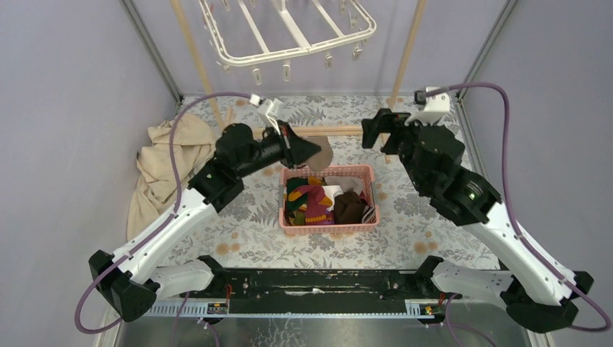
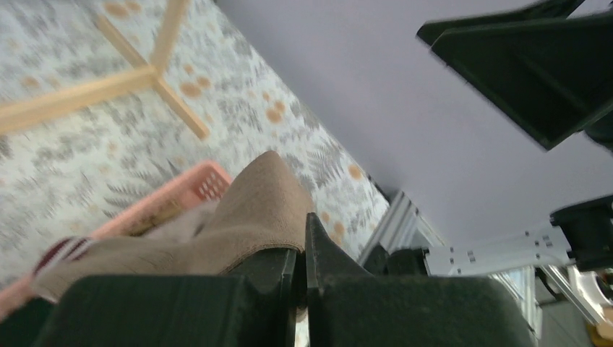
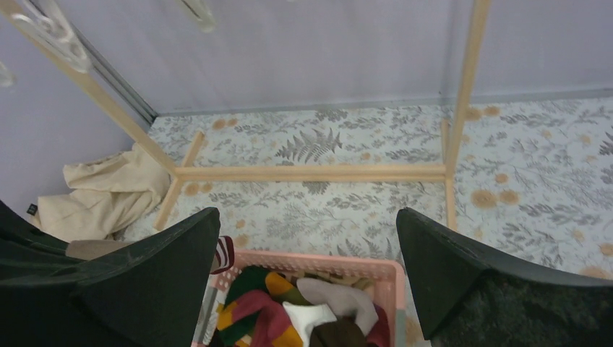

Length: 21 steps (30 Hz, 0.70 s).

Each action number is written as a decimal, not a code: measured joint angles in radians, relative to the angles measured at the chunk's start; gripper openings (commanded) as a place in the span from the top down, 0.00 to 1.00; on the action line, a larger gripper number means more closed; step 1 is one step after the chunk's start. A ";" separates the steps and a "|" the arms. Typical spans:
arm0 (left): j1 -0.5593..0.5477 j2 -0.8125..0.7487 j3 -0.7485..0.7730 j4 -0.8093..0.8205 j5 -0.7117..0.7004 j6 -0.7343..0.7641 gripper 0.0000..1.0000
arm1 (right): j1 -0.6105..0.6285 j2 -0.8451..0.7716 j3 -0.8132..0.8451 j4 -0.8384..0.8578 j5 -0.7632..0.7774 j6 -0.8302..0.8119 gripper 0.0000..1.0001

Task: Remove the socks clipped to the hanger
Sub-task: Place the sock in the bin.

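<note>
- hanger (image 1: 307, 48): cut off by the top edge of the overhead view, only its near part shows. It hangs high at the far side, between the poles of the wooden pole frame (image 1: 405, 54). The clips (image 1: 287, 71) in view dangle loose. The right wrist view catches only blurred clips in its top-left corner.
- socks (image 1: 318, 202): tangled heap in the pink basket (image 1: 329, 230) mid-table, can't count them. Red, green, yellow, maroon, white and dark brown show.
- tan sock (image 2: 253, 213): left gripper (image 2: 302, 242) has its jaws together, pinching it. Its lower end shows at the left of the left wrist view. From overhead it hangs over the basket's far rim, only its top end hidden by the gripper.
- left arm: stretched forward and inward from its base, wrist turned toward the centre.
- right gripper (image 1: 379, 134): jaws wide apart with nothing between them. Its wrist view shows both fingers (image 3: 144, 289) low in frame, with basket and table (image 3: 325, 202) in the gap.
- right arm: elbow bent, forearm angled inward, claw raised beyond the basket's far-right corner, apart from the left gripper.
- beige cloth (image 1: 170, 155): crumpled at the far left by the wall. There is a small dark tag (image 3: 32, 209) at its edge, too small to read.
- stickers (image 1: 217, 309) on the base rail: unreadable.
</note>
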 measured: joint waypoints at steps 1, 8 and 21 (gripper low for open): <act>-0.018 -0.001 -0.025 0.003 -0.002 -0.008 0.98 | 0.000 -0.026 -0.021 -0.013 0.002 0.007 0.00; -0.149 0.038 -0.162 0.035 -0.046 -0.055 0.98 | 0.000 -0.178 -0.167 -0.116 0.005 0.059 0.00; -0.267 0.270 -0.291 0.181 -0.169 -0.108 0.52 | 0.000 -0.375 -0.373 -0.248 -0.058 0.173 0.00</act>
